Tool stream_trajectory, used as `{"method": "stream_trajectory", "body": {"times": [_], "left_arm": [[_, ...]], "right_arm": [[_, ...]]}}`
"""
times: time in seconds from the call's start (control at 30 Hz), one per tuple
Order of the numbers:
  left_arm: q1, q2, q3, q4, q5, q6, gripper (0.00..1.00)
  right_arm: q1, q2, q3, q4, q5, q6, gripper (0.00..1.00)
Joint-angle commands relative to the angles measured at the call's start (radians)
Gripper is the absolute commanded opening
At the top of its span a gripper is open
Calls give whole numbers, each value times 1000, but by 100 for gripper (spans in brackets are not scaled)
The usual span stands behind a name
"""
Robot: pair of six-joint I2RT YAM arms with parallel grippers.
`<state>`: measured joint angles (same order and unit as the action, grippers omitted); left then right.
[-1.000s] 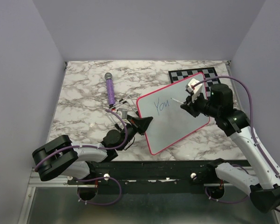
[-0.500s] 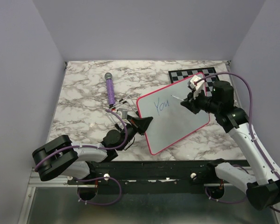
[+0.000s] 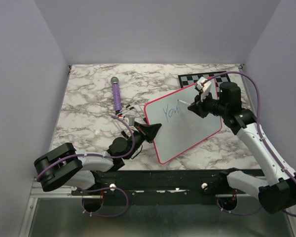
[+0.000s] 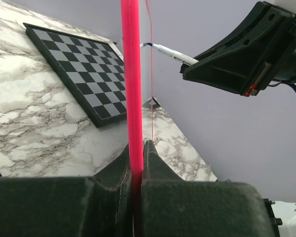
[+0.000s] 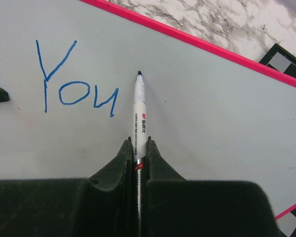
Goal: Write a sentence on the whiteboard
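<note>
Seen from the left wrist, the whiteboard (image 4: 130, 74) is edge-on, a pink bar running off at 12 o'clock. Its face shows as a thin sliver and its lower rim is buried in the left pincer (image 4: 137, 148). In the right wrist view the board fills most of the picture. The rear of the marker (image 5: 139, 113) is hidden inside the right pincer (image 5: 138, 144), and whether its tip touches cannot be told. From above, the chessboard (image 3: 190, 80), at 1 o'clock on the table (image 3: 89, 98), lies partly behind board and arm.
</note>
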<state>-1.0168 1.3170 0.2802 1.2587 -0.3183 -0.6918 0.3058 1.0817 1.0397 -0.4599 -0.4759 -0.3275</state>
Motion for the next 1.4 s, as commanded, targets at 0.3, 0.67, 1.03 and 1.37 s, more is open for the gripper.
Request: {"method": "stream_trajectory", "body": {"times": [0.3, 0.67, 1.03, 1.37], "left_arm": [[-5, 4, -16, -10, 10, 95, 0], [-5, 10, -18, 2, 15, 94, 0], [-5, 10, -18, 7, 19, 94, 0], [-5, 1, -26, 5, 8, 97, 0]], "right_arm": [[-5, -80, -21, 3, -17, 7, 0], [-16, -83, -92, -5, 3, -10, 0], [-16, -29, -87, -3, 19, -15, 1], [-16, -65, -138, -62, 20, -47, 1]]}}
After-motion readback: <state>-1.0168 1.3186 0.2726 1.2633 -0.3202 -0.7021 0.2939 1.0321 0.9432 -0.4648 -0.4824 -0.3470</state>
